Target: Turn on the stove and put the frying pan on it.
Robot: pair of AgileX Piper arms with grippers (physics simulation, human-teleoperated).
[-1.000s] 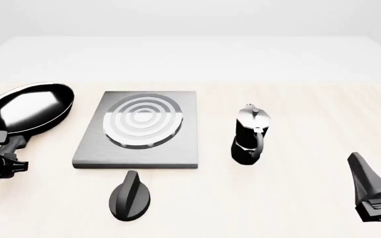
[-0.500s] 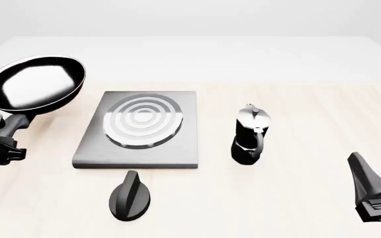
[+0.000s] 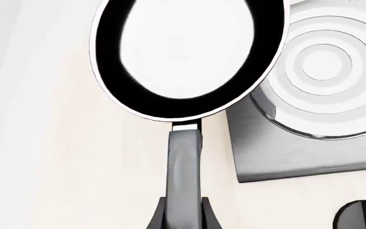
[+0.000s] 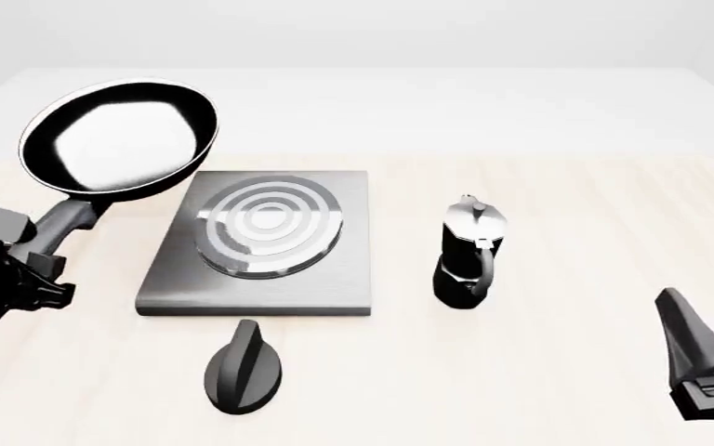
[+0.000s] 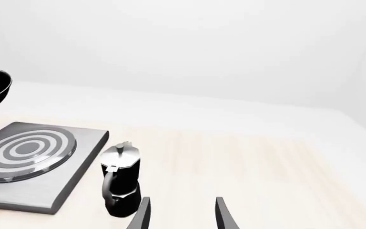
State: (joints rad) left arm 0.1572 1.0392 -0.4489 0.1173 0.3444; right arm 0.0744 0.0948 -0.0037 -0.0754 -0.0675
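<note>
Pale wood table (image 4: 556, 372), plain white bkgd, soft light

Moka pot (image 5: 120, 179) beside stove (image 5: 36, 164) — upright

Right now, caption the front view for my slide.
Left gripper holds the frying pan aloft beside the stove; knob untouched.

Glossy black frying pan (image 4: 122, 137); brushed grey metal stove (image 4: 264, 243).
</note>
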